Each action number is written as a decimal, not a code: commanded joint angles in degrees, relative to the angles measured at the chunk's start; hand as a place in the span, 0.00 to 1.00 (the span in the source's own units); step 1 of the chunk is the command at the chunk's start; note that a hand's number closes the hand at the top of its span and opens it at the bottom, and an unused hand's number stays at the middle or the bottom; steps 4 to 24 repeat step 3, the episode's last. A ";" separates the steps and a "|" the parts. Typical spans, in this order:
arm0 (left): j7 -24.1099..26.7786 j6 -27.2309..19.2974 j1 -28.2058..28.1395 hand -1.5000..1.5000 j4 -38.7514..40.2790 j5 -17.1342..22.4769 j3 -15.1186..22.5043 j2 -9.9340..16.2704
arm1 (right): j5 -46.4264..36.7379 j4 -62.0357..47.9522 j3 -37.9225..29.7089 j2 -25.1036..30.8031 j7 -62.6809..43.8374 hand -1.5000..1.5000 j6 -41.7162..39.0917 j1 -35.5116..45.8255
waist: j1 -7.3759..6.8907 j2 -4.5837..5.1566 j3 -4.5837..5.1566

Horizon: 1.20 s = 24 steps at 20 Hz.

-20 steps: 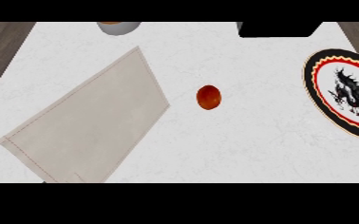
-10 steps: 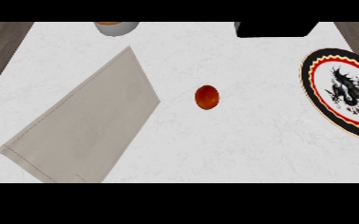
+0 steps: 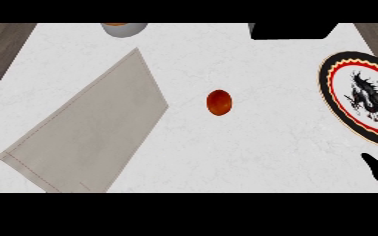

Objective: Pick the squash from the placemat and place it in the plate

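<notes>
Squash is sitting on the bare desk, between the placemat and the plate, touching neither. So it is neither on the mat nor in the plate.

Change over the last second: the view is drifting a little; the placemat's low corner is sliding left and down in frame, the squash is keeping its spot between mat and plate. A black tip of the right hand is now coming in at the right edge, below the plate; it was absent from both earlier pictures. Judgement: the right arm is probably rising toward the work area, though the squash is well apart from it.

Hard to read: only a sliver of that hand is showing, so clenched or released, cannot tell. Left hand is out of view. Plate is cut by the right edge. A bowl at the top is cropped; a black block at the top is unidentifiable.
</notes>
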<state>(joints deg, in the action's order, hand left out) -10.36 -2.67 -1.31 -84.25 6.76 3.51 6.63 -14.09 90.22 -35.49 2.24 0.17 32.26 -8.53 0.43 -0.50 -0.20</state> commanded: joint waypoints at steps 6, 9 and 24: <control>2.55 2.24 -3.78 0.50 3.04 -0.81 0.31 0.27 | 0.53 10.01 6.59 -2.17 -2.96 0.00 2.34 -10.10 | -0.09 0.40 0.23; 2.55 2.24 -3.78 0.50 3.04 -0.81 0.31 0.27 | 0.53 10.01 6.59 -2.17 -2.96 0.00 2.34 -10.10 | -0.09 0.40 0.23; 2.55 2.24 -3.78 0.50 3.04 -0.81 0.31 0.27 | 0.53 10.01 6.59 -2.17 -2.96 0.00 2.34 -10.10 | -0.09 0.40 0.23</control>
